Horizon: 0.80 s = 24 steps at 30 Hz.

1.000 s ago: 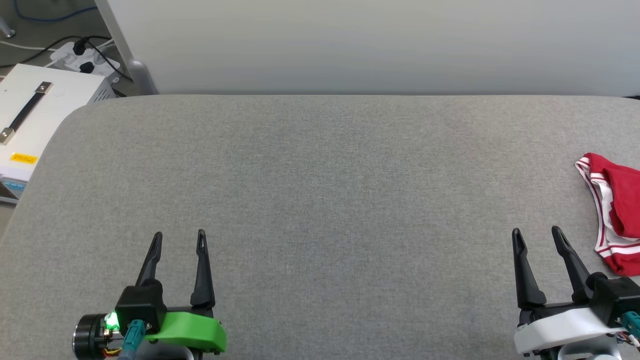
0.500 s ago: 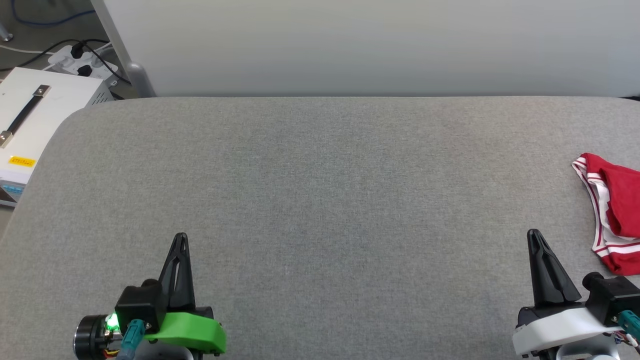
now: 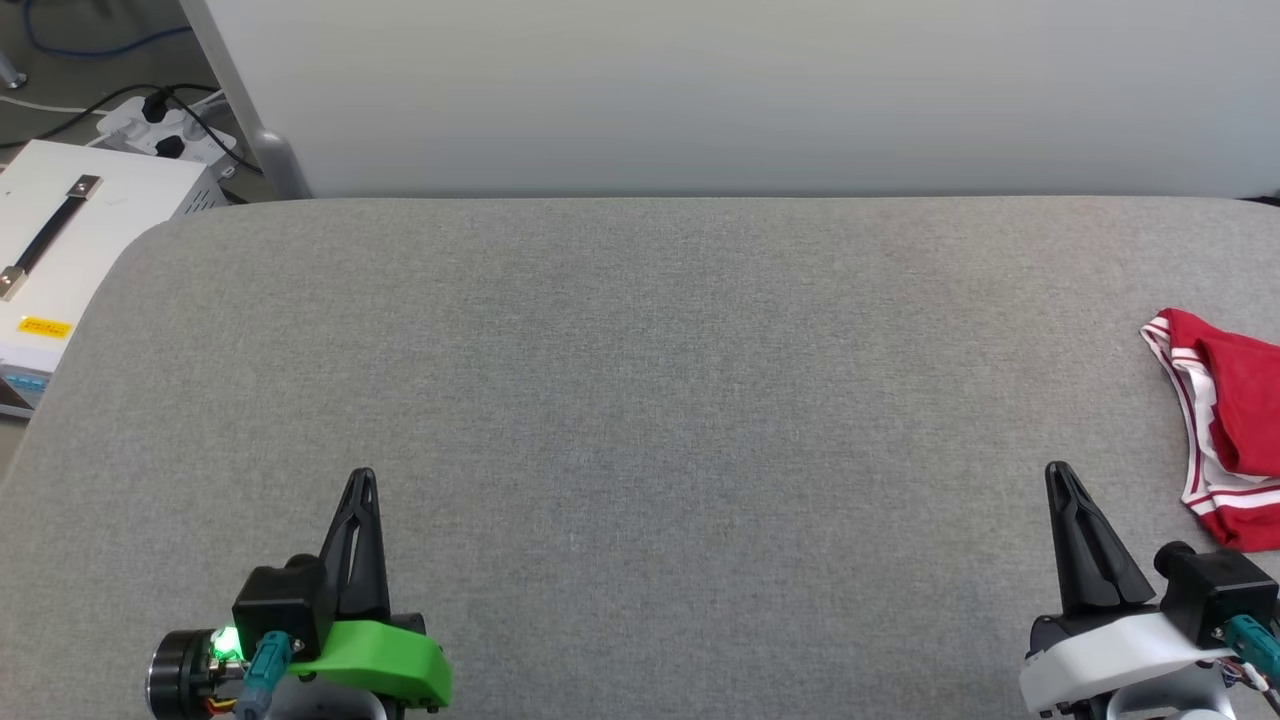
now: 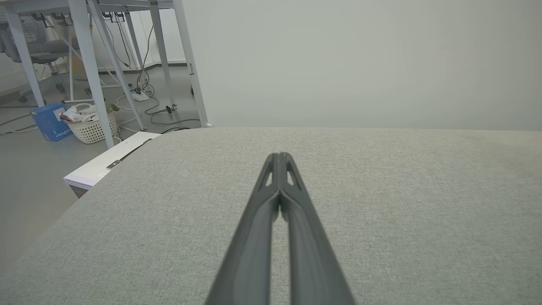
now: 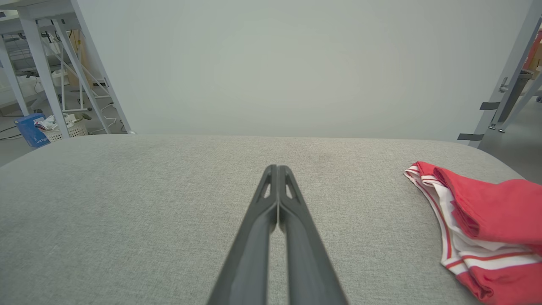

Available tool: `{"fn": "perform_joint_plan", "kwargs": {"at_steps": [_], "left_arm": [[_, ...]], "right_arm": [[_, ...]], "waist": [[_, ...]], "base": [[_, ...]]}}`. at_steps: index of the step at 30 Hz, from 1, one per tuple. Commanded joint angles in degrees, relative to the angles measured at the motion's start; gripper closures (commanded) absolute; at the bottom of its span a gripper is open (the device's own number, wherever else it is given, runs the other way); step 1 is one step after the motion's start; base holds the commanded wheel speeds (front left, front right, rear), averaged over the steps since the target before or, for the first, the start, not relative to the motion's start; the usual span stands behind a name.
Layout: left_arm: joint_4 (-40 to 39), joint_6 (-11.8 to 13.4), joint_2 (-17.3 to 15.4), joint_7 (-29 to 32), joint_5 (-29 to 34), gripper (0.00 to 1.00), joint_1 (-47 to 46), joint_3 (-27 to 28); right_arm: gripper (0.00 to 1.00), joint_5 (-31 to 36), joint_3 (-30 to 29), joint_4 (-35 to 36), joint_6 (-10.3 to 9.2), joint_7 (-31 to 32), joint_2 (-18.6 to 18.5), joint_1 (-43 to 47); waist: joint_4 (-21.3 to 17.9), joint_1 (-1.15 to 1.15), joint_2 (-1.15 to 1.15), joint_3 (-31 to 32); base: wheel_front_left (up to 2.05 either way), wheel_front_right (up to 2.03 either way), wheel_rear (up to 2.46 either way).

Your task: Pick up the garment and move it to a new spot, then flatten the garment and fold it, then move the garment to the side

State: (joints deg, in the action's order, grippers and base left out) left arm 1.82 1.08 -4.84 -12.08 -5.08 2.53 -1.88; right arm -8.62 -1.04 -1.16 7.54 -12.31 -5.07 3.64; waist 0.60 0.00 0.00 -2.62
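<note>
Head view, left to right. A white case (image 3: 70,240) with a black handle and a yellow label stands on the floor off the table's left edge, and a power strip (image 3: 160,125) with plugged cables lies behind it. The grey fabric-covered table (image 3: 640,360), rounded at its far corners, backs onto a pale partition (image 3: 700,90). The left gripper (image 3: 360,480), on a green mount, stands by the near edge toward the left, its fingers pressed together on nothing. The right gripper (image 3: 1058,472), on a white mount, stands by the near edge toward the right, likewise closed and empty. The garment (image 3: 1225,440), red with white and striped trim, lies folded at the table's right edge, near the right gripper but apart from it. In the left wrist view, a white basket (image 4: 91,125) and a blue box (image 4: 51,120) sit among grey frame legs on the floor.
</note>
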Motion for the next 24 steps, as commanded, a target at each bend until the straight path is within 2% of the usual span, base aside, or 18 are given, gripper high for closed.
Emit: {"fn": "perform_joint_plan", "kwargs": {"at_steps": [1, 24], "left_arm": [[-0.22, -0.19, 0.34, 0.21, 0.59, 1.0, -0.43, 0.16], [-0.58, -0.39, 0.7, 2.89, 1.61, 1.0, -0.91, 0.55]], "right_arm": [[1.0, 0.61, 0.15, 0.2, -0.01, 0.34, 0.17, -0.64], [1.0, 2.42, 0.35, 0.41, -0.02, 3.04, 0.63, -1.31]], "waist": [[-0.01, 0.0, 0.0, 0.03], [-0.14, 0.0, 0.0, 0.62]], "base": [[0.0, 0.0, 0.0], [0.0, 0.0, 0.0]]}}
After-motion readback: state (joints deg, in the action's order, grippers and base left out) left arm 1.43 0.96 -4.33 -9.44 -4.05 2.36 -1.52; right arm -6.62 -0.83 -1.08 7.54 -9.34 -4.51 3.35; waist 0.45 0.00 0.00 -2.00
